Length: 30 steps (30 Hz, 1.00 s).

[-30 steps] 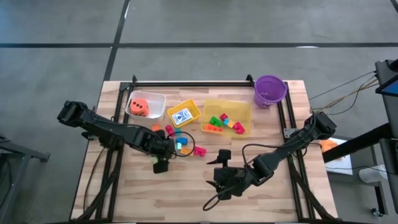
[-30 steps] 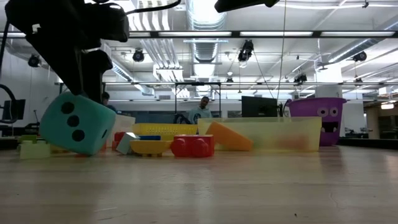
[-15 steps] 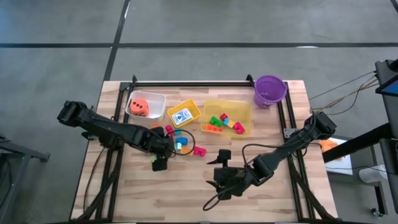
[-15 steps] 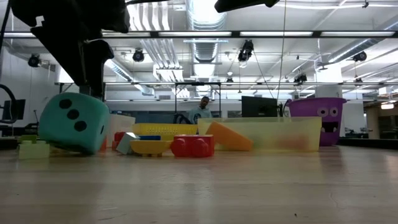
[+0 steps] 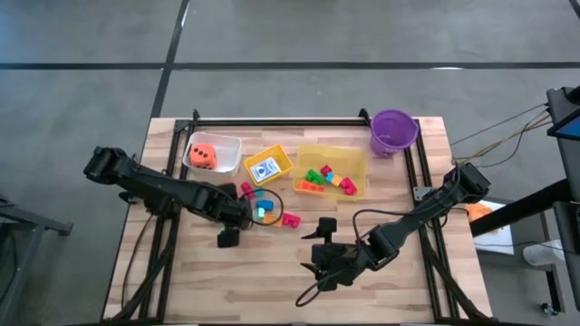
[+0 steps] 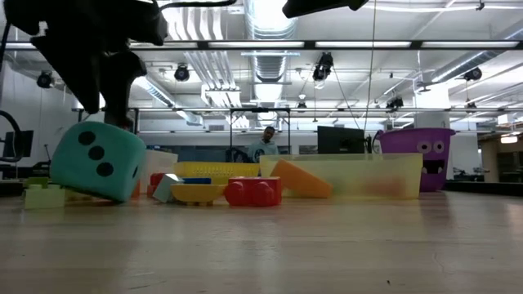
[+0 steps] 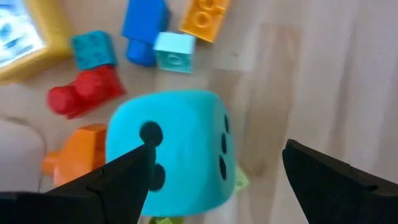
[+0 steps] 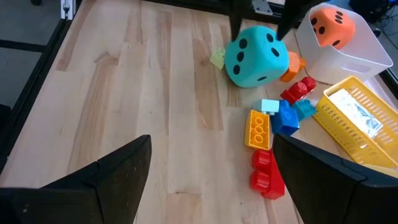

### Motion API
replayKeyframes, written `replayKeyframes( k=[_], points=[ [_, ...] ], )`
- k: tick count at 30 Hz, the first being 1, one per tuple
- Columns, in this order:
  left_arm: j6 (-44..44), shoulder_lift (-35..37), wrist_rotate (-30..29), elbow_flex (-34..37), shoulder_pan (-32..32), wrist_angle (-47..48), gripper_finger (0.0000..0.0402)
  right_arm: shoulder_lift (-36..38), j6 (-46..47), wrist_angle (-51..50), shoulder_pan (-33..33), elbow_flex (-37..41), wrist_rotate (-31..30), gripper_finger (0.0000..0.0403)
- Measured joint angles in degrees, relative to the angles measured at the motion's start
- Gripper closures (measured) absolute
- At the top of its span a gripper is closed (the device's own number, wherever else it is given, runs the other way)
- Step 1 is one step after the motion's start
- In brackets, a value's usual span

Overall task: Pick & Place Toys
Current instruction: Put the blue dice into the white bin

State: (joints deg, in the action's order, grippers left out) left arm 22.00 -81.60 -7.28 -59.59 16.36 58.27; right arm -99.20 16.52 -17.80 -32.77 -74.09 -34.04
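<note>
The left claw (image 7: 211, 180) hangs just above the teal die (image 7: 168, 149), fingers spread apart on either side of it and gripping nothing. The die rests on the counter (image 8: 155, 112), tilted, at about nine o'clock from the counter's middle. Just beyond it lie loose bricks (image 8: 273, 134): red, blue, orange, teal. Farther off, toward ten o'clock, the orange die (image 5: 205, 154) sits in a white bin (image 5: 227, 143), and a card box (image 5: 266, 167) lies in a yellow basket (image 5: 283, 156). The right claw (image 5: 319, 263) waits at six o'clock, fingers apart and empty. Likely risk: the tilted die could roll or squirt sideways if the fingers close off-centre, scattering the neighbouring bricks.
</note>
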Motion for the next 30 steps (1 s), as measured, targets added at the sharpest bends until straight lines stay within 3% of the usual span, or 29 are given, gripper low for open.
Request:
replayKeyframes(
  k=[5,11,20,30],
  points=[
    [-2.33,0.00,0.81,0.00,0.11,-0.14,0.0058,-0.02,0.01,0.02,0.01,0.08,0.00,0.0071],
    [-2.39,-0.43,-3.84,0.00,0.11,0.22,0.0058,-0.02,0.01,0.02,0.01,0.08,0.00,0.0071],
    [-1.91,-8.26,-4.71,-1.24,0.04,4.16,0.0058,-0.02,0.01,0.04,0.00,0.19,0.00,0.0071],
    [0.46,-8.57,-9.84,-2.01,0.04,4.30,0.0058,-0.02,0.01,0.02,0.00,0.40,0.00,0.0071]
  ],
)
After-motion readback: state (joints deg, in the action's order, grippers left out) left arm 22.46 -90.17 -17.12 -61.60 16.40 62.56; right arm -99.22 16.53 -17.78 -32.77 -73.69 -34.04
